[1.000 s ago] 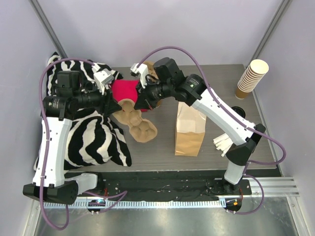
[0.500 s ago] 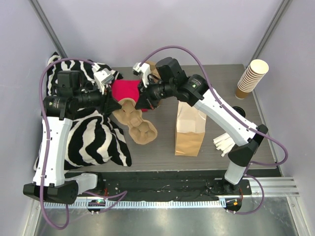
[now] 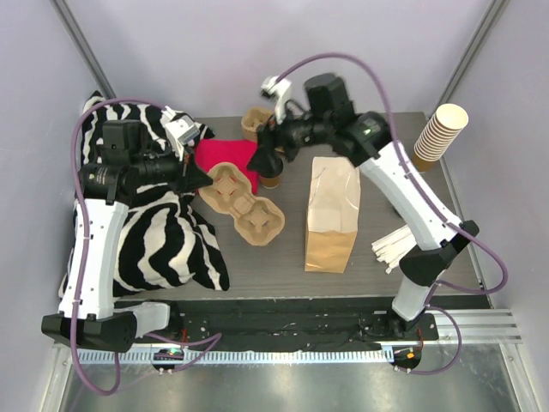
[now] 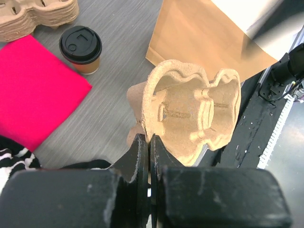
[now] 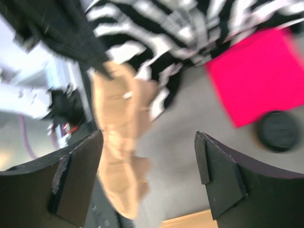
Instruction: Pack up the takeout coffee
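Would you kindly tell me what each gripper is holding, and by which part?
The left gripper pinches the pulp cup carrier by the rim at one end. The right gripper is open and holds nothing.

cup carrier (image 4: 190,114): rough matt moulded pulp. takeout coffee (image 4: 80,50): paper, black plastic lid. worktop (image 4: 111,102): grey wood-grain.

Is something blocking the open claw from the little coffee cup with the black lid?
Nothing I can see. The right claw is open high above the coffee cup, which stands on bare table. The pink cloth lies beside it, and the pulp cup carrier is off to the side, pinched in the left claw.
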You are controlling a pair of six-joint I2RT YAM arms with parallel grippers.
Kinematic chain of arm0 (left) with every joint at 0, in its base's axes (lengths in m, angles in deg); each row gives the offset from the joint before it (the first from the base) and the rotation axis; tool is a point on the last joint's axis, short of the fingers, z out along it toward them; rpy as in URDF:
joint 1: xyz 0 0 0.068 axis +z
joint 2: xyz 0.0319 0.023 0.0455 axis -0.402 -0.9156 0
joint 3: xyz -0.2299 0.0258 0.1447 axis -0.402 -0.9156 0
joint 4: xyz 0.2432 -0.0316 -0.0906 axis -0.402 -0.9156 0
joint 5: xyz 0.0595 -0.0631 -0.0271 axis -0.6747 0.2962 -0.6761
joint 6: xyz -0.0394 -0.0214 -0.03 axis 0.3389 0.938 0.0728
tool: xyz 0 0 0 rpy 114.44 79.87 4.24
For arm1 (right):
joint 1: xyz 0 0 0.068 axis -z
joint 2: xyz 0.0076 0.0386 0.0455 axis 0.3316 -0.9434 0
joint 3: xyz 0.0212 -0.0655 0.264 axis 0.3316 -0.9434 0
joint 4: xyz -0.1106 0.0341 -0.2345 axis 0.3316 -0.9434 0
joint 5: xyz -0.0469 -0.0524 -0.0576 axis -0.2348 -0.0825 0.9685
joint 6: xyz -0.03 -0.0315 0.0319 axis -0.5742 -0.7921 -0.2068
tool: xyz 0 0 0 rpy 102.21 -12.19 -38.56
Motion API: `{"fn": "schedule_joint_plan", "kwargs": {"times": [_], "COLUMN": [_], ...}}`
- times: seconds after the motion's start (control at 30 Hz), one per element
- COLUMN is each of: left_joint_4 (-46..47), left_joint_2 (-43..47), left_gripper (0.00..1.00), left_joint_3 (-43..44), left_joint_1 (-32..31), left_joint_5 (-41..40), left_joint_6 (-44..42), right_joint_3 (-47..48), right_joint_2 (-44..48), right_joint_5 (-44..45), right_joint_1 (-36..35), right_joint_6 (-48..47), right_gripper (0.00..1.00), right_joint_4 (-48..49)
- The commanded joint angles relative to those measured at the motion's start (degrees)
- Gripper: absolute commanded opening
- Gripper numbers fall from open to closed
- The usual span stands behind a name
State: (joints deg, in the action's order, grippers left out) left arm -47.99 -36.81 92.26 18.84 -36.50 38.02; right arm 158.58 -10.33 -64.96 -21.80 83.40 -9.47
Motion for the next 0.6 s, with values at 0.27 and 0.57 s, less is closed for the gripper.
{"fn": "schedule_joint_plan", "kwargs": {"times": [0.27, 0.57], "left_joint_4": [0.1, -0.3], "left_joint_2": [-0.4, -0.2], "left_gripper": [0.0, 0.0], "left_joint_3": [2.3, 2.0], "left_joint_1": [0.1, 0.1], "left_joint_5": [3.1, 3.1], "left_joint_6": [-4.0, -4.3], "right_joint_3": [4.6, -1.6], "right_joint_2": [7.4, 3.3], "right_joint_5": [-0.6, 0.7], "right_joint_1": [26.5, 28.5], "right_joint_6": [-20.7, -36.0], "right_gripper": [0.92, 0.82], "right_joint_4": [-9.9, -21.2]}}
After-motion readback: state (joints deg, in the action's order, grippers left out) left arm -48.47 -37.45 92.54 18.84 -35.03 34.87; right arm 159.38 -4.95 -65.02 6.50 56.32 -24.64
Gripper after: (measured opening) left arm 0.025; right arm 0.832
